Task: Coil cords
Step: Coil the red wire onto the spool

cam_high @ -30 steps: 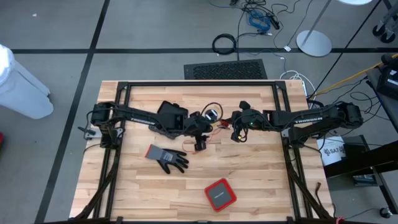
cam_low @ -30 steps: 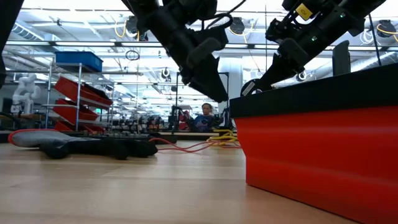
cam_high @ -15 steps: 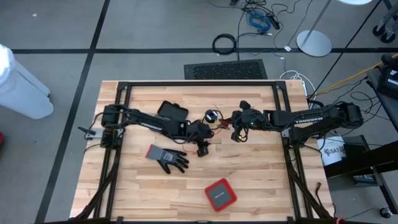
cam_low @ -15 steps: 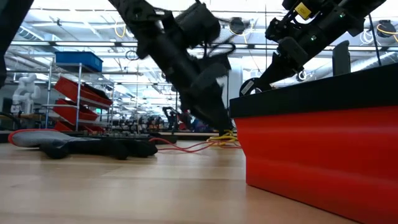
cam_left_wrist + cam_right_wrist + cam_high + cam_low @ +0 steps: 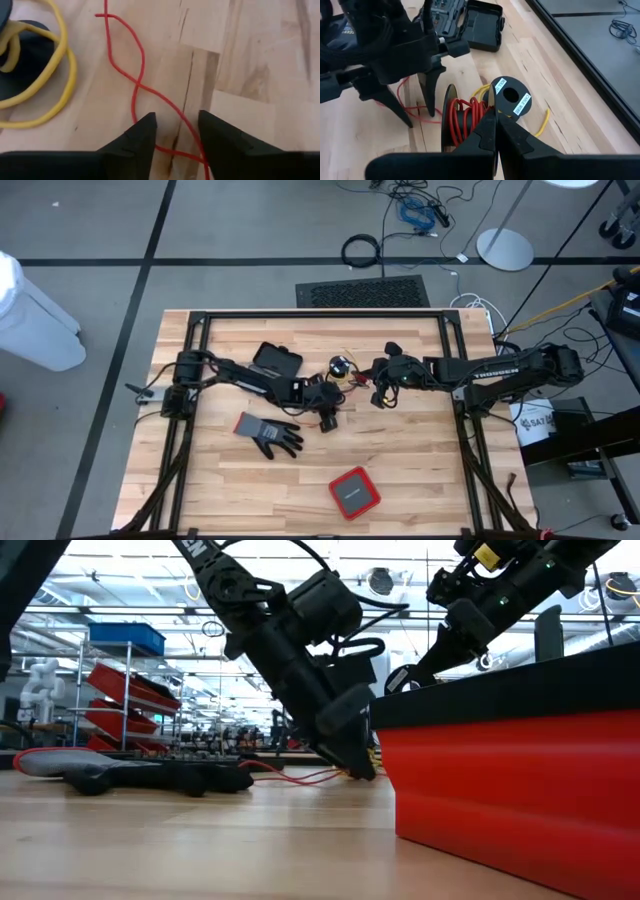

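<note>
Your left claw [image 5: 175, 135] is down at the tabletop [image 5: 260, 60], its fingers parted around the loose red cord [image 5: 135, 80], with the yellow cord [image 5: 55, 75] just beside it. Judging by this, the pick-up is in hand: close on the red strand next, then carry it toward the spool [image 5: 465, 120] beyond, where your right claw [image 5: 495, 135] sits closed on its rim.
</note>
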Robot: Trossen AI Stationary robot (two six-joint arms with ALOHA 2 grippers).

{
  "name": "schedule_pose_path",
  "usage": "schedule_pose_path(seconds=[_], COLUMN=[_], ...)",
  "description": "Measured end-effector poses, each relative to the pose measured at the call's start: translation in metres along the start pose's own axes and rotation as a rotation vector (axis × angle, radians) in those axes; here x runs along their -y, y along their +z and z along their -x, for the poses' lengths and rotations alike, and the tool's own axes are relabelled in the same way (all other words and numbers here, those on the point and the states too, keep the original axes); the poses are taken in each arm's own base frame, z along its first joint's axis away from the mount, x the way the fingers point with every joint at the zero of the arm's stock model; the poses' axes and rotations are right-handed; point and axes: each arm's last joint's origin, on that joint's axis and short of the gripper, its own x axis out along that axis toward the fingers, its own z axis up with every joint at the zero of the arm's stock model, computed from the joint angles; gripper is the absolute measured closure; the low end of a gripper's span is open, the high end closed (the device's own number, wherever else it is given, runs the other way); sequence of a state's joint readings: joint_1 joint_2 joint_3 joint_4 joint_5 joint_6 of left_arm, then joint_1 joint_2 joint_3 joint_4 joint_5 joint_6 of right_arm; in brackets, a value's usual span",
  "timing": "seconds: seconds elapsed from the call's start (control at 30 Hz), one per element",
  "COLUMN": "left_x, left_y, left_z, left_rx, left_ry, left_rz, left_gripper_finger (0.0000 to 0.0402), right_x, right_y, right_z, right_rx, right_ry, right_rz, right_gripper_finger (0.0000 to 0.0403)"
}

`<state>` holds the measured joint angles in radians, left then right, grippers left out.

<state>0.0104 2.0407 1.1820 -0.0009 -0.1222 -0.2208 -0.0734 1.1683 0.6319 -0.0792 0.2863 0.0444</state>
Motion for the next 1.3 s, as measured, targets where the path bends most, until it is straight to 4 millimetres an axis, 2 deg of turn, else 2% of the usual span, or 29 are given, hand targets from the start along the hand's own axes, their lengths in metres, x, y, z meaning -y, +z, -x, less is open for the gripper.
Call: schedule_pose_path(seconds=[0.07, 0.17, 0.23, 0.4, 0.53, 0.73, 0.87, 1.3], left_x=[0.000, 0.000, 0.001, 0.008, 0.005, -0.023, -0.035, -0.038], left_y=[0.000, 0.002, 0.003, 0.011, 0.018, 0.025, 0.029, 0.050], left_z=[0.000, 0.002, 0.004, 0.014, 0.036, 0.073, 0.097, 0.172], left_rx=[0.002, 0.003, 0.002, 0.009, -0.015, -0.099, -0.121, 0.059], left_ry=[0.010, 0.011, 0.006, -0.009, 0.074, 0.234, 0.270, 0.289], left_rz=[-0.022, -0.076, -0.107, -0.145, -0.197, -0.183, -0.169, -0.149], left_gripper_finger=[0.0281, 0.0363, 0.0388, 0.0397, 0.0398, 0.0400, 0.0400, 0.0401], right_x=[0.000, 0.000, 0.000, 0.000, 0.000, -0.001, -0.001, -0.001], right_y=[0.000, 0.000, 0.000, -0.001, -0.001, -0.001, -0.001, -0.001], right_z=[0.000, 0.000, 0.000, 0.000, 0.000, 0.000, 0.000, 0.000], right_rx=[0.000, -0.002, -0.003, -0.009, -0.009, -0.009, -0.010, -0.010], right_ry=[0.000, 0.000, 0.000, -0.001, 0.000, 0.007, 0.028, 0.025], right_rz=[0.000, 0.001, 0.001, 0.003, 0.003, -0.005, -0.011, -0.007], right_gripper_finger=[0.0403, 0.0403, 0.0403, 0.0403, 0.0403, 0.0403, 0.0403, 0.0403])
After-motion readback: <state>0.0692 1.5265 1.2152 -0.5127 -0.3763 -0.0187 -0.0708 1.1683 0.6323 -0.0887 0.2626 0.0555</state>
